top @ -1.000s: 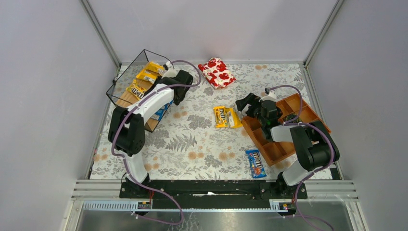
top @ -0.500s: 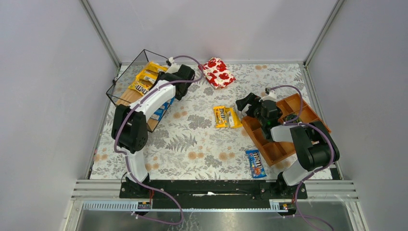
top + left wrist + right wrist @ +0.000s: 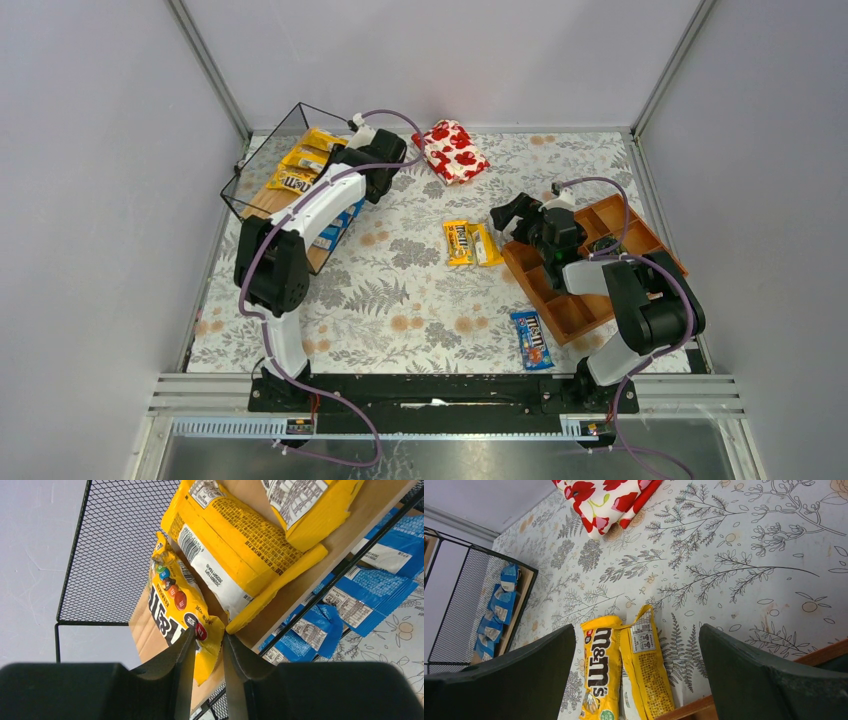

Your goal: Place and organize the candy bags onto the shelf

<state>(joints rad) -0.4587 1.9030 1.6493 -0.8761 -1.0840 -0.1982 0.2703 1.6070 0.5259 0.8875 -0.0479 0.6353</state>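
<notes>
The shelf (image 3: 262, 203) stands at the far left, a black wire rack with wooden boards. Three yellow candy bags (image 3: 300, 160) lie on its top board and several blue ones (image 3: 332, 232) on the lower tier. My left gripper (image 3: 340, 162) hovers at the shelf's right side. In the left wrist view its fingers (image 3: 207, 635) stand slightly open just above the corner of the nearest yellow bag (image 3: 175, 600), which rests on the board. My right gripper (image 3: 510, 215) is wide open beside two yellow bags (image 3: 470, 243) on the table. A blue bag (image 3: 531, 340) lies near the front.
A red-and-white floral pouch (image 3: 451, 150) lies at the back centre. An orange-brown compartment tray (image 3: 560, 300) sits on the right under my right arm, its edge (image 3: 824, 652) close to the two yellow bags (image 3: 624, 670). Grey walls close in the floral-patterned table.
My left gripper has opened off the yellow bag on the shelf's top board and drawn back a little to the right. The right arm has not moved.
</notes>
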